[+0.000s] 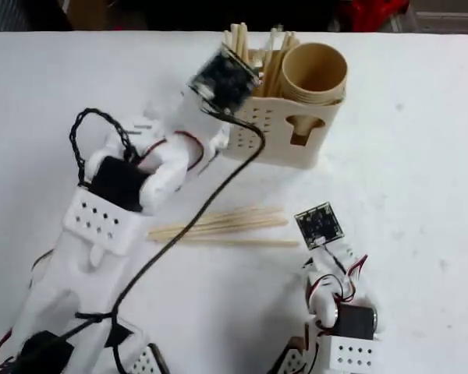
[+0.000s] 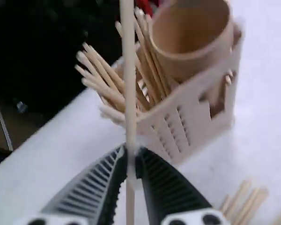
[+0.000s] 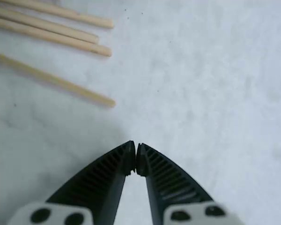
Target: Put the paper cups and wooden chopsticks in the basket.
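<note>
Left pincer (image 2: 131,157) is clamped tight on a single chopstick (image 2: 128,70). The stick stands upright between the jaws and runs up past them, right in front of the basket (image 1: 277,144). I cannot tell whether its far end is already inside the basket.

The basket sits at the far middle of the bench (image 1: 421,156) and has two compartments. The one nearer the left arm holds a bundle of chopsticks (image 2: 103,79), fanned out and leaning. The other holds the paper cups (image 1: 316,70), stacked, mouth up, rim well above the basket wall.

The left arm stretches across from the near left corner, with its wrist up against the chopstick side of the basket.

Loose chopsticks (image 1: 226,224) lie flat on the bench between the two arms, roughly parallel and side by side — four ends show in the right wrist view, one stick a little apart from the other three.

Right pincer (image 3: 135,150) is squeezed closed with nothing in it — tips touching, pointing down at bare bench just beside the ends of the loose chopsticks, not touching them. The right arm sits at the near right, well apart from the basket.
</note>
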{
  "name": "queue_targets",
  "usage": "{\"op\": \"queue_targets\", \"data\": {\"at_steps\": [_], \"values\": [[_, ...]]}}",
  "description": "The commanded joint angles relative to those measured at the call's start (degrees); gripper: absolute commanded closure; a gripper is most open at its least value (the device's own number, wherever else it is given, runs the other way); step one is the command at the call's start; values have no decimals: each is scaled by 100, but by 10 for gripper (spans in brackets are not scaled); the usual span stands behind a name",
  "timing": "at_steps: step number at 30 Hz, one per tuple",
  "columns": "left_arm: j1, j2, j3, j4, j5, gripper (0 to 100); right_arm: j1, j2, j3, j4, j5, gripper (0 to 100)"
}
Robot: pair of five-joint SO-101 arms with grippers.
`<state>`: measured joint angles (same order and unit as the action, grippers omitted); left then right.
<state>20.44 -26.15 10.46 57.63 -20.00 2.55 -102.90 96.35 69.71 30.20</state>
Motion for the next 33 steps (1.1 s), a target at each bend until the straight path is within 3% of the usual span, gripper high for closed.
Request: {"op": "queue_targets", "data": {"at_steps": [1, 6, 15, 18, 21, 30, 33], "values": [[242, -66, -141, -1811, 738, 977, 22, -40, 44, 48, 70, 979], [418, 576, -554, -3086, 862, 977, 22, -40, 44, 48, 70, 979], [426, 2167, -2708, -3130, 1310, 972, 22, -40, 44, 48, 70, 979], [400, 2809, -3191, -3121, 1591, 910, 22, -40, 44, 48, 70, 980], [303, 3187, -3578, -2804, 2040, 888, 22, -40, 44, 48, 70, 980], [180, 3196, -4009, -2233, 2066, 887, 22, -40, 44, 48, 70, 979], [154, 3160, -4053, -1582, 2066, 888, 22, -40, 44, 48, 70, 979]]}}
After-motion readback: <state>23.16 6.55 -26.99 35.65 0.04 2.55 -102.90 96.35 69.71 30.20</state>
